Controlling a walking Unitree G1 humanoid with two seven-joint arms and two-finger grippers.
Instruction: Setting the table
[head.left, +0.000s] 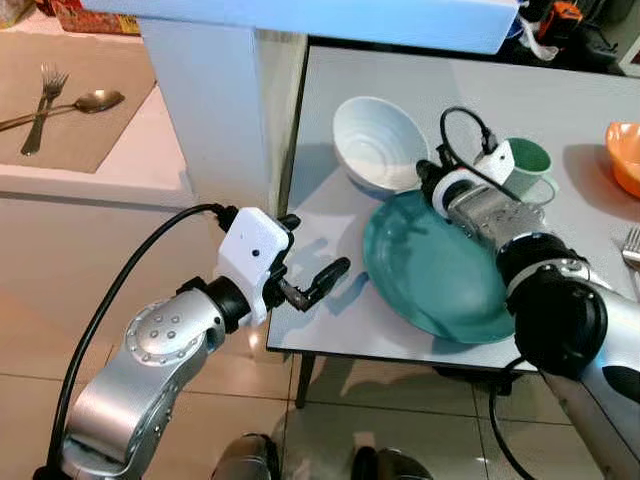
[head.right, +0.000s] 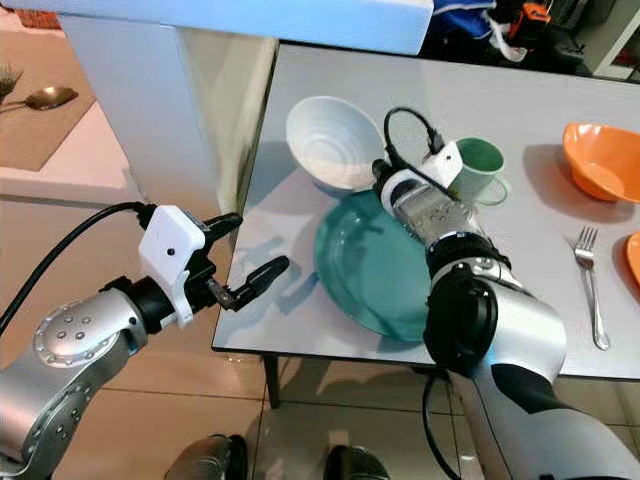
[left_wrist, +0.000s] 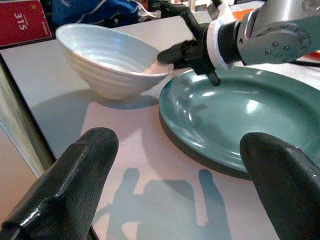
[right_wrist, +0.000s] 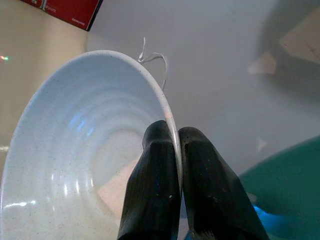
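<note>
A white ribbed bowl (head.left: 375, 140) sits tilted on the grey table (head.left: 330, 320), just beyond a teal plate (head.left: 440, 270). My right gripper (right_wrist: 176, 150) is shut on the bowl's rim, one finger inside and one outside; it also shows over the plate's far edge (head.right: 381, 176). My left gripper (head.left: 318, 255) hovers open at the table's front left corner, left of the plate, with nothing between its fingers (left_wrist: 75, 185). Ahead of it lie the plate (left_wrist: 250, 115) and the bowl (left_wrist: 110, 60).
A green mug (head.left: 530, 160) stands right of the bowl. An orange bowl (head.right: 600, 160) and a fork (head.right: 590, 280) lie at the table's right. A white pillar (head.left: 210, 110) rises left of the table. A counter placemat (head.left: 80, 120) holds a fork and spoon.
</note>
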